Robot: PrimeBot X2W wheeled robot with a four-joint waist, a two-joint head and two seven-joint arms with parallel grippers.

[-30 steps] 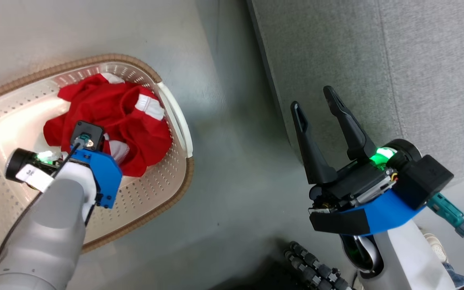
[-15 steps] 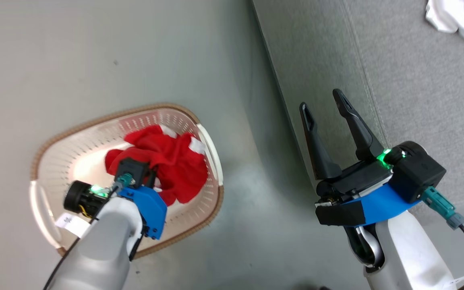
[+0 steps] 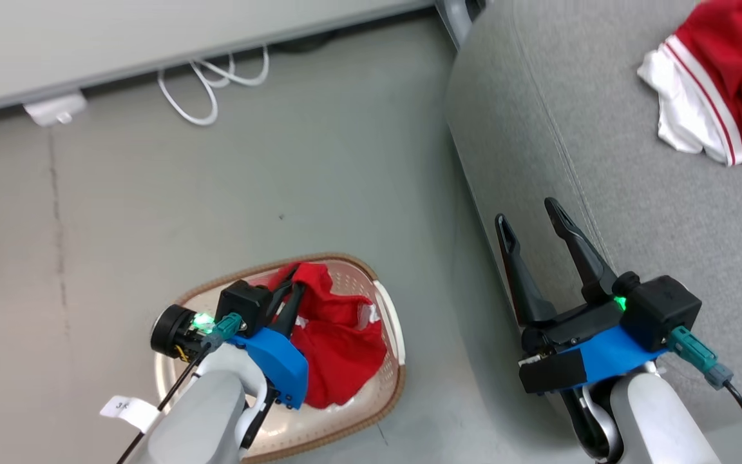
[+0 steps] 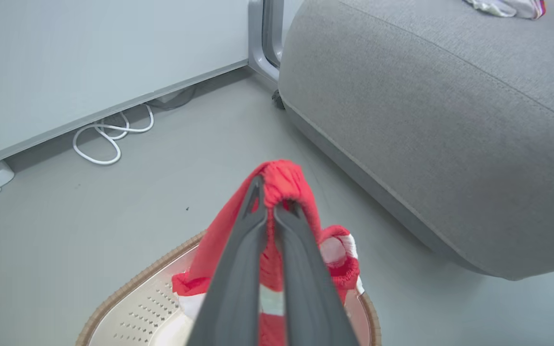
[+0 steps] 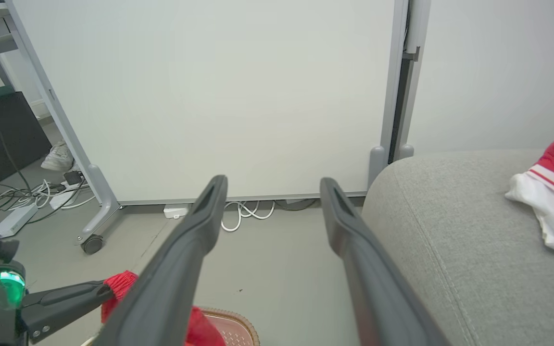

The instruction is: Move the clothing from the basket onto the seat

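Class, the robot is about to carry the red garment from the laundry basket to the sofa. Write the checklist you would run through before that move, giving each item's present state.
1. Left hand shut on the red garment: ok, a fold is pinched between its fingers.
2. Garment clear of the laundry basket: not ok, its lower part hangs inside.
3. Bare landing spot on the sofa: ok, near the rounded corner.
4. Right hand open and empty: ok.
5. Nothing more hidden under the garment: cannot tell.
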